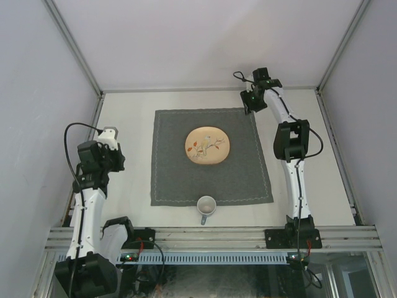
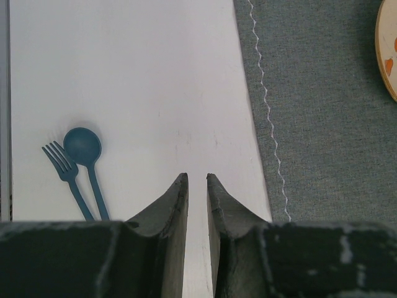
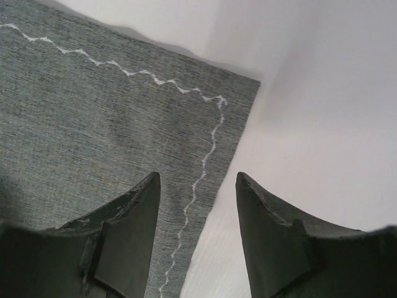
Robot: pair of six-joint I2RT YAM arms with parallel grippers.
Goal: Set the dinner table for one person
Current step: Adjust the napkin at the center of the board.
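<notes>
— Why is the plate [image 1: 207,144] sitting centred on the placemat [image 1: 180,180]?
— Probably anchoring the setting; the placemat is spreading beneath it, mid-frame. The mug [image 1: 206,205], lower centre, is looking empty.
— Grippers?
— The left gripper [image 2: 197,178], barely parted, is hovering empty near the fork [image 2: 60,160] and spoon [image 2: 82,144]; the right gripper [image 3: 197,178], spread, is hanging over the placemat's upper-right corner.

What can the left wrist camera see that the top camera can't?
Only the left wrist view shows the blue fork and spoon, lying side by side on the table left of the cloth. Only the top view shows the mug by the cloth's near edge, and the whole plate. Both show the table, the grey cloth and the plate, though the wrist view catches just its edge.
</notes>
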